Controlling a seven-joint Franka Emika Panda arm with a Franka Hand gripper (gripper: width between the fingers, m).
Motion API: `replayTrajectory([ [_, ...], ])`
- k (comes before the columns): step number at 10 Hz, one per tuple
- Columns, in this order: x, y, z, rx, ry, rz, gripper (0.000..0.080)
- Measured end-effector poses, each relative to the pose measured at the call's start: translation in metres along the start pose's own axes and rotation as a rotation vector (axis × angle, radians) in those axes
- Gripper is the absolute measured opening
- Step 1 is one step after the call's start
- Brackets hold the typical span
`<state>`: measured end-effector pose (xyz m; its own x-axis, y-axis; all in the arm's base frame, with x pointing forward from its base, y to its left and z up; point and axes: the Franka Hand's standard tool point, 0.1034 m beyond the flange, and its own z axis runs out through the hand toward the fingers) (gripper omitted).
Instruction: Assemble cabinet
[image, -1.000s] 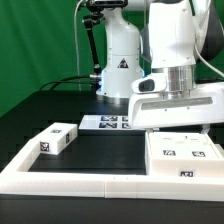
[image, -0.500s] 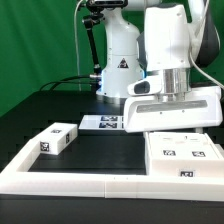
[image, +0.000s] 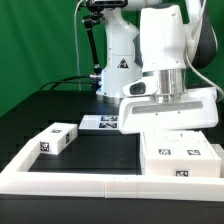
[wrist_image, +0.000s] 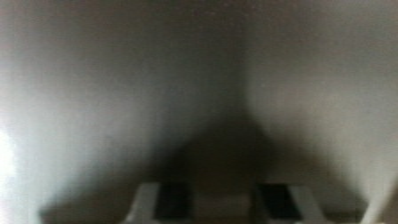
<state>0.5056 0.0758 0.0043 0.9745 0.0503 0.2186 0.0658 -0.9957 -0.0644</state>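
One small block (image: 57, 139) at the exterior view's left and one large box (image: 180, 156) at its right share one black desk (image: 100, 150) with one marker board (image: 103, 122), one low near rail (image: 80, 180) and one robot arm (image: 165, 40).

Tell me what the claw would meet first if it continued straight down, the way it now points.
Probably the big white cabinet box, directly under the claw in the exterior view. The fingertips are hidden there and the wrist view is blurred, so I cannot tell whether they touch it yet.

Glossy white arm (image: 165, 35), rounded joints, grey wrist band (image: 166, 82); black triangle on base (image: 112, 85)
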Motion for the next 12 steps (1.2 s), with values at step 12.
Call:
replayTrajectory([
  [12,0.039,0.007,-0.080,0.028,-0.076,-0.047,0.0002],
])
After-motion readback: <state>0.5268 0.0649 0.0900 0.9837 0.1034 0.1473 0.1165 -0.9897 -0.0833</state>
